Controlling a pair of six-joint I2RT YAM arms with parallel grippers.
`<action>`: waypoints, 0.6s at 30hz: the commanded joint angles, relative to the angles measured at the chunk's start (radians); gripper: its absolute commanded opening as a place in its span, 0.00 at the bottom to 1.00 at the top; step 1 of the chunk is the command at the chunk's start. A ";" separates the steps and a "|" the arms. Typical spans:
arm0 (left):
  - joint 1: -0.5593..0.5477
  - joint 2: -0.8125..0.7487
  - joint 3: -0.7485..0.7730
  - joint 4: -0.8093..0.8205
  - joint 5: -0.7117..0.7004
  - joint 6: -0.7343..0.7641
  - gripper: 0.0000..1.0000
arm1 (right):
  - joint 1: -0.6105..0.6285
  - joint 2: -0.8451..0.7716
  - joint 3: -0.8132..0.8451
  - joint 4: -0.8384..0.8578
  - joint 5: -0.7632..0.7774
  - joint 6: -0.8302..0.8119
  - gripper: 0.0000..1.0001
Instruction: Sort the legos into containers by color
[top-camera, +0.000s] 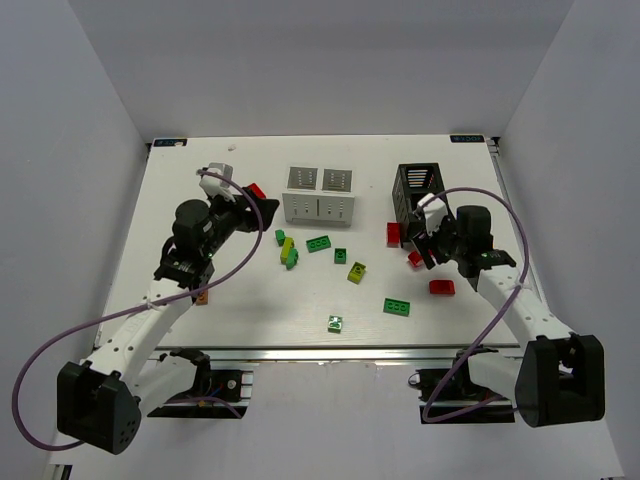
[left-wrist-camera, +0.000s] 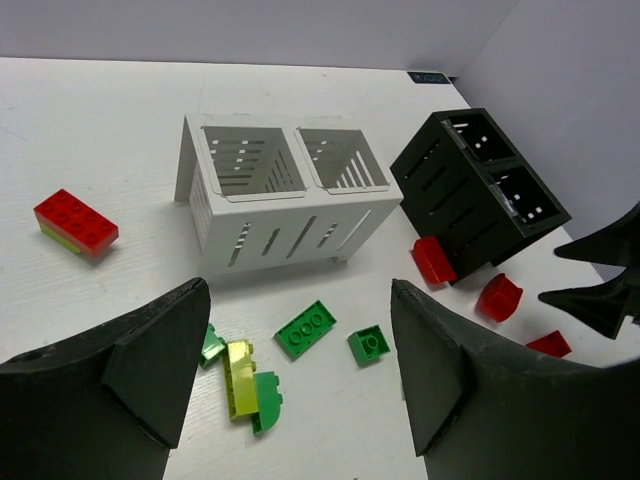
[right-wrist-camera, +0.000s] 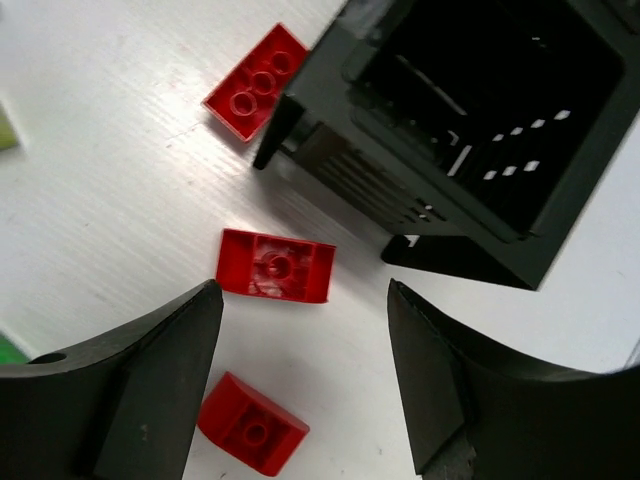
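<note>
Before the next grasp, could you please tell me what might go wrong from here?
The upturned red brick lies close beside the black box, so the open right fingers might knock the box. The yellow-green brick touches a dark green brick, so the left fingers might lift both colours together.

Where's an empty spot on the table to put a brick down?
Bare: the far strip behind the white box and black box, and the far-left corner of the table. Crowded: green bricks before the white box, red bricks beside the black box.
</note>
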 joint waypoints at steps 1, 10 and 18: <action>-0.004 -0.010 0.047 0.002 0.040 -0.030 0.82 | -0.001 -0.012 0.025 -0.048 -0.109 -0.055 0.73; -0.004 -0.088 0.009 0.059 0.039 -0.067 0.82 | 0.082 -0.126 -0.007 -0.161 -0.146 -0.313 0.74; -0.004 -0.034 0.040 0.020 0.067 -0.074 0.82 | 0.150 -0.176 -0.087 -0.293 -0.120 -0.583 0.80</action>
